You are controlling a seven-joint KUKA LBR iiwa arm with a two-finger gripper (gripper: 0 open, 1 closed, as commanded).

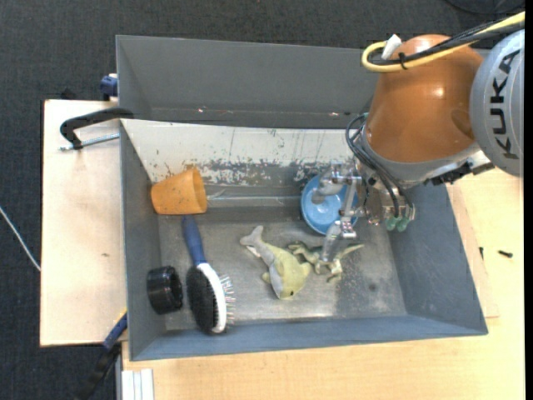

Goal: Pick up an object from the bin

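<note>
Green toy figure (pixel 310 252) mid-bin beneath gripper (pixel 335 261); arm angled in from right; grip unclear.

Within the bin (pixel 425 257): at ten o'clock, cup (pixel 178 192) on its side; at seven, round cap (pixel 164 289) just left of brush (pixel 206 297); near centre, toy whale (pixel 281 272), small toy figure (pixel 323 261) touching at its three o'clock, under gripper (pixel 337 244); disc (pixel 319 207) behind, at one o'clock.

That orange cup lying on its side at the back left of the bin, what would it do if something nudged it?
The orange cup would probably roll, since it lies on its round side. It looks slightly tapered, so it would likely curve rather than run straight. It seems to be thin plastic, so it is probably light and easily knocked away.
</note>
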